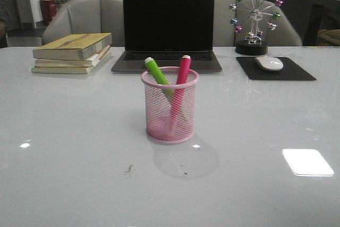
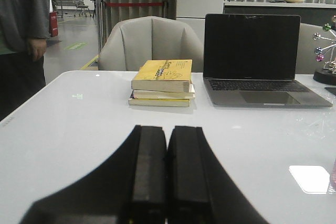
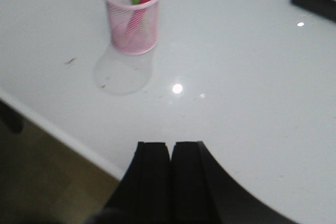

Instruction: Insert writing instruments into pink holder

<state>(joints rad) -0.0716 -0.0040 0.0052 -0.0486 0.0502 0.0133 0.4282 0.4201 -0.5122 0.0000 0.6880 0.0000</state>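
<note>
The pink mesh holder point(image 1: 170, 106) stands upright mid-table, in front of the laptop. Inside it lean the lime green marker point(image 1: 156, 70) on the left and the magenta marker point(image 1: 183, 69) on the right, their white tips above the rim. The right wrist view shows the same holder point(image 3: 131, 17) with both markers in it, well away from my right gripper point(image 3: 170, 145), which is shut and empty near the table's edge. My left gripper point(image 2: 167, 129) is shut and empty over bare table, facing the books. Neither arm appears in the front view.
A stack of books point(image 1: 73, 52) lies at the back left, an open laptop point(image 1: 168, 27) at the back centre, and a mouse point(image 1: 269, 63) on a black pad point(image 1: 275, 69) at the back right beside a ferris-wheel ornament point(image 1: 254, 18). A person point(image 2: 22, 30) stands off the table's left.
</note>
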